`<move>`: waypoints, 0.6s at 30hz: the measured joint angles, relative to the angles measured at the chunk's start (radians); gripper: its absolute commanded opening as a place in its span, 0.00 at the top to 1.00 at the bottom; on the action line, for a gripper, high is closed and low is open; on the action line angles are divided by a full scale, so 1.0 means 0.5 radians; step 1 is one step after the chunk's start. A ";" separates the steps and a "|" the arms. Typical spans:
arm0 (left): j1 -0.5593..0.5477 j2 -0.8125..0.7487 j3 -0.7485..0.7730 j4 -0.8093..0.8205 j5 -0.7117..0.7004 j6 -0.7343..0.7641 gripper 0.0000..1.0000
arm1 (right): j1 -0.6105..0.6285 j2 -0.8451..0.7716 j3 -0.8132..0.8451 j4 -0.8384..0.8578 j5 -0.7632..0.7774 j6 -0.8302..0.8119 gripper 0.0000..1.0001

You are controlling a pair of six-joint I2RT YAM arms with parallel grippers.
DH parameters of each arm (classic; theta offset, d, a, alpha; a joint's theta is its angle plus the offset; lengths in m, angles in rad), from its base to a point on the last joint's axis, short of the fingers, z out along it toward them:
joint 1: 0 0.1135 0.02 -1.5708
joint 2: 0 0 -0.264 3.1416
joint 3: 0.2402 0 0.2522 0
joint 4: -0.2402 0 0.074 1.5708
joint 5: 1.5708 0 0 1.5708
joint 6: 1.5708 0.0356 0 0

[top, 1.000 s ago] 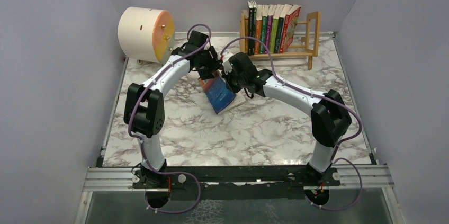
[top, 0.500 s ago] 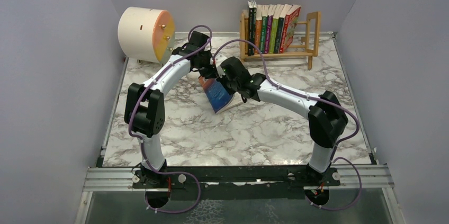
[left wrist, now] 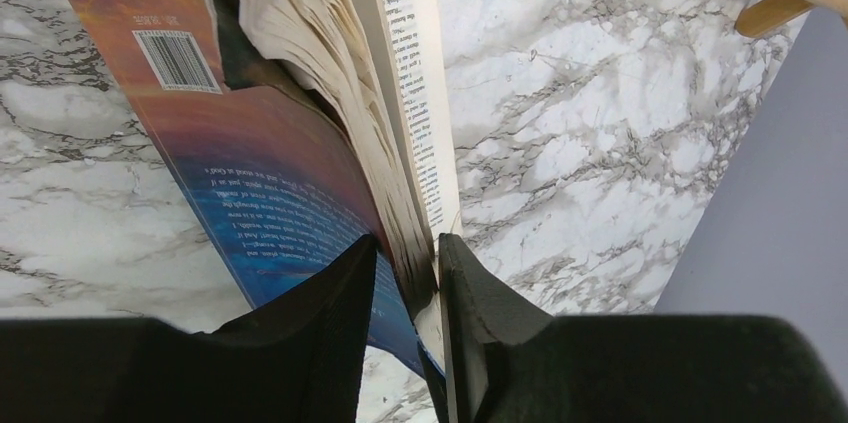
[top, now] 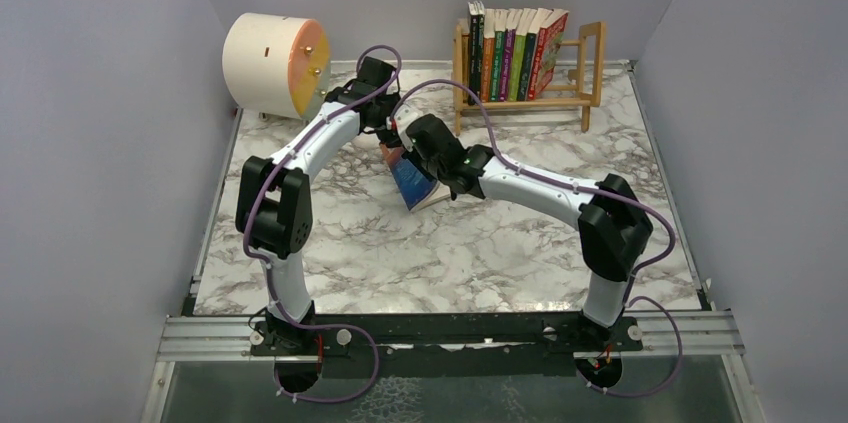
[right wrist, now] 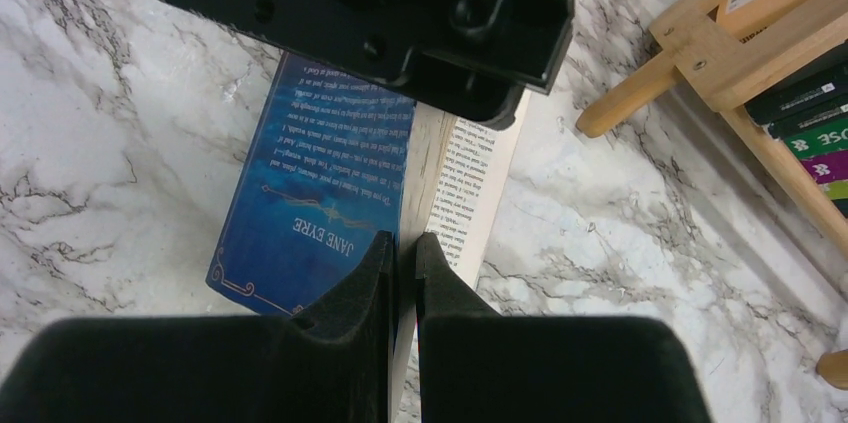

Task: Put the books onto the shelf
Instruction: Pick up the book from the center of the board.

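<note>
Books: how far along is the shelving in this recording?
Mostly done: a row of books stands in the shelf, with a gap at its right end. In hand: the left gripper pinches the blue book, its pages splayed; the right gripper is shut at its edge. Left: shelve that book.

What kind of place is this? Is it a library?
Likely a robot practice booth, not a library: plain walls box in a marble-look tabletop, a left arm and right arm are bolted to a metal rail, and just one small shelf holds books.
</note>
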 measured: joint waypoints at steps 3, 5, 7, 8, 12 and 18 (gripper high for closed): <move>0.000 0.011 0.000 -0.012 0.002 0.006 0.77 | 0.014 0.011 0.018 0.009 0.021 -0.021 0.99; 0.000 0.023 0.000 -0.017 0.003 0.008 0.79 | 0.019 0.021 0.037 0.010 0.027 -0.034 0.99; 0.002 0.036 0.000 -0.018 0.008 0.008 0.84 | 0.019 0.031 0.050 0.005 0.033 -0.042 0.99; 0.004 0.040 0.000 -0.015 0.011 0.008 0.89 | 0.019 0.038 0.058 -0.002 0.034 -0.047 0.99; 0.008 0.047 0.001 -0.019 0.019 -0.004 1.00 | 0.019 0.050 0.071 -0.010 0.034 -0.063 0.99; 0.008 0.050 0.004 -0.021 0.026 -0.009 1.00 | 0.029 0.064 0.098 -0.037 0.040 -0.074 0.99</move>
